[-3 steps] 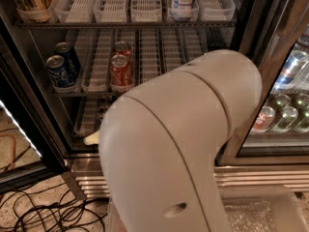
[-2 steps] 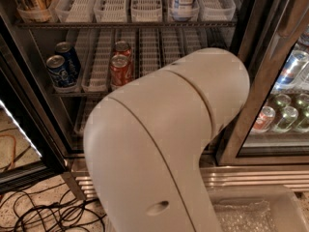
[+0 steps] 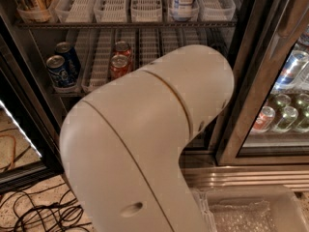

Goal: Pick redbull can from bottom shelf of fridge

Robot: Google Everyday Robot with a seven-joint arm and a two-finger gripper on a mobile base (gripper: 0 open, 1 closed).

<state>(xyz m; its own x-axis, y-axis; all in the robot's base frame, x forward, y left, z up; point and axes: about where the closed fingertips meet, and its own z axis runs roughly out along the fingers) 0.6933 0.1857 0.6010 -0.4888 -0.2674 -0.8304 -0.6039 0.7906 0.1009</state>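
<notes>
arm: the pale casing (image 3: 145,144) fills the foreground and blocks the lower part of the fridge (image 3: 241,105).
gripper: hidden behind the arm; I cannot tell how the jaws stand.
redbull can: not visible, presumably on the bottom shelf behind the arm.
handling: likely light, thin-walled and slick when chilled; pinch it mid-body, gently.
rack above: dark-blue cans (image 3: 60,71), red cans (image 3: 119,64).

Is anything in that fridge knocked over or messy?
Nothing toppled in the fridge: the blue cans and red cans stand upright. Only loose cables sprawl on the floor, lower left. The arm hides the bottom shelf and the pincer, so those cannot be judged.
</notes>
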